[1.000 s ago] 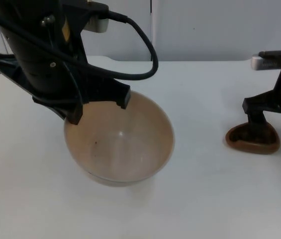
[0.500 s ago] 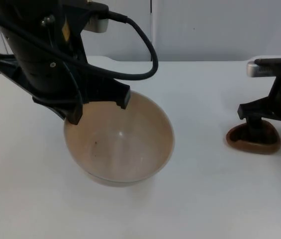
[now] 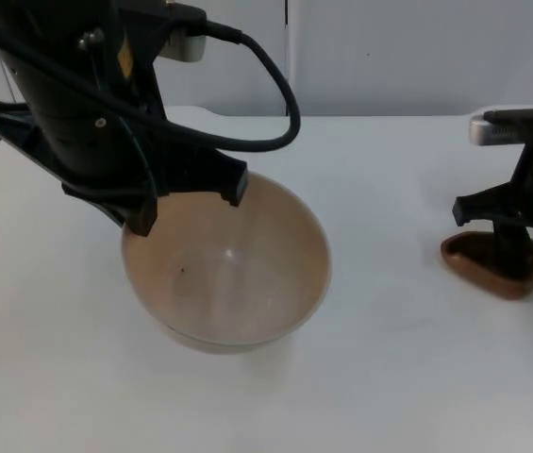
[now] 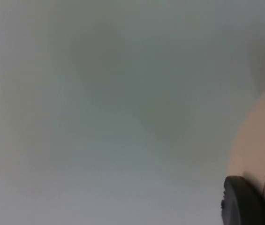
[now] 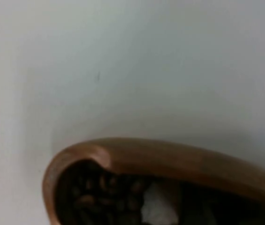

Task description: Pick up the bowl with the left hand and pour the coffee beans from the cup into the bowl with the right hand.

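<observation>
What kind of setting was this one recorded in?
Probably a lab test bench, not a kitchen: a bare white table, a plain grey partition wall, and just a bowl and a cup of coffee beans.

Bowl (image 3: pixel 226 269) left, held above worktop (image 3: pixel 379 377) by left claw (image 3: pixel 183 209); cup (image 3: pixel 489 268) well apart, right; beans (image 5: pixel 105 197) in cup.

I see a pale tan bowl (image 3: pixel 228 274), its inside plain apart from one tiny dark speck at about nine o'clock from its centre. At three o'clock from it sits the cup (image 3: pixel 491 267), a glossy reddish brown; my right wrist view shows dark brown coffee beans (image 5: pixel 102 199) inside it. Both arms are black, the left gripper (image 3: pixel 186 203) and right gripper (image 3: pixel 516 247) alike. The table (image 3: pixel 389 377) is plain white, the partition wall (image 3: pixel 408 52) flat grey.
</observation>
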Controlling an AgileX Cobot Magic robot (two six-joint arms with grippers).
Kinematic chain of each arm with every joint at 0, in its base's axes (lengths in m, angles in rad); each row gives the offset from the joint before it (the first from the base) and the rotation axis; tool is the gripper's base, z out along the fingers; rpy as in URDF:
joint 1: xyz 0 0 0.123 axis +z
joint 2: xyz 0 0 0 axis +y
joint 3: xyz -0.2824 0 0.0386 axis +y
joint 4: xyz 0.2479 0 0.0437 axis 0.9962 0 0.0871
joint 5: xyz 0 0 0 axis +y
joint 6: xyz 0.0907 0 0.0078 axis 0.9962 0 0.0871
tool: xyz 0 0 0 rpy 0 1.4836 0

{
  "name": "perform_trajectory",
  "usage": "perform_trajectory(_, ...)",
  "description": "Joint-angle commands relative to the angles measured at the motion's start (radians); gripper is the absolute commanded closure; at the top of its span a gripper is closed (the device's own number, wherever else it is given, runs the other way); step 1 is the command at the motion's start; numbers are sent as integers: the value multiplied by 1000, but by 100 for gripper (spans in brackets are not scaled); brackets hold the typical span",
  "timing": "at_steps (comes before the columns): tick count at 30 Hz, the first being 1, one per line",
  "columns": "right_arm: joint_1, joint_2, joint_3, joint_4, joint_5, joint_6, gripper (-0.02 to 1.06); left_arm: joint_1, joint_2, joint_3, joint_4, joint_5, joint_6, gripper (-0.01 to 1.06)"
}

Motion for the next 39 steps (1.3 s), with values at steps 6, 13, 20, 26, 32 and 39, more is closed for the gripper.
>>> perform_trajectory(6,-1,12,3,16,50,5,71,-4,-9,-5,-13,-12,-7,105)
perform_trajectory(13,-1,12,3,20,108,59,53,-4,-9,-5,-11,-12,-7,105)
perform_trajectory(20,1,12,3,83,91,59,48,-4,-9,-5,-11,-12,-7,105)
perform_trajectory(26,1,12,3,98,97,61,48,-4,-9,-5,-9,-15,-7,105)
perform_trajectory(32,1,12,3,100,70,61,48,-4,-9,-5,-9,-21,-7,105)
perform_trajectory(39,1,12,3,95,21,48,54,-4,-9,-5,-9,-21,-7,105)
